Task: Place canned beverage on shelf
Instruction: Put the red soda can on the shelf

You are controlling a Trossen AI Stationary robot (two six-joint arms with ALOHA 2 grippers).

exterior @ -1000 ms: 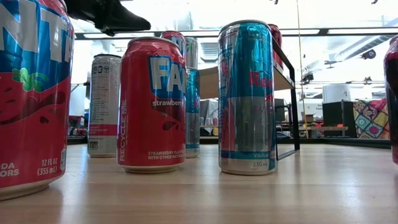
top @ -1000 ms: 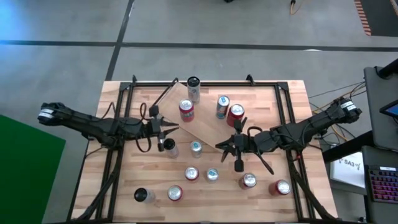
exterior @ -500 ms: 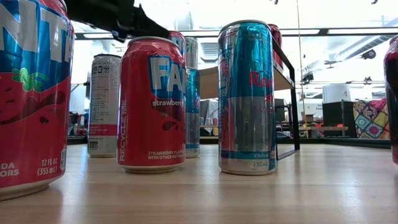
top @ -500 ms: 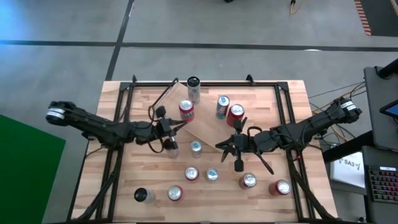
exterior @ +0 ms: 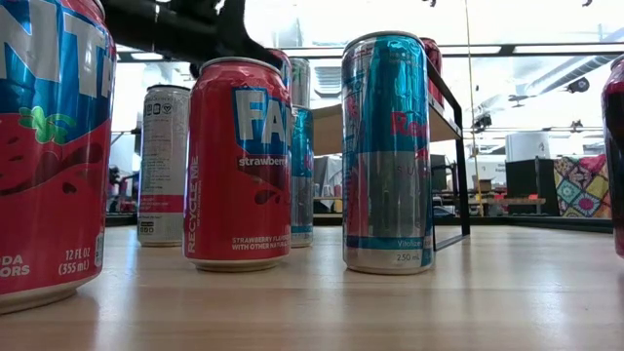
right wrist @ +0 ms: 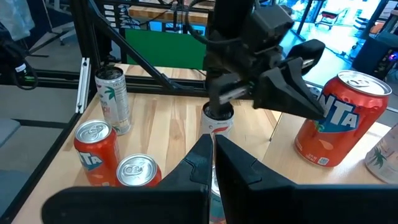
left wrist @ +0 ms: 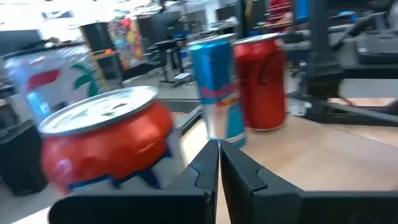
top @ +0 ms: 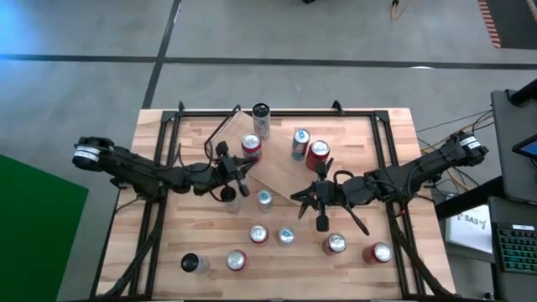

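Observation:
The shelf, a light plank on black end frames, stands slantwise mid-table. On it stand a red can, a blue can, another red can and a white can. More cans stand on the tabletop, among them a white one and a blue-topped one. My left gripper is shut and empty at the shelf's left end; the red can shows just beside its fingertips. My right gripper hangs shut and empty near the shelf's near right side.
Several cans stand along the table's near part, and one on the shelf's far part. Black frame bars run along both table sides. In the low view, cans stand close in front.
My left gripper has gone toward the table's right edge, over the white can and up to the shelf's left end. It has sunk a little and tipped toward level. The cans and my right arm have kept still.

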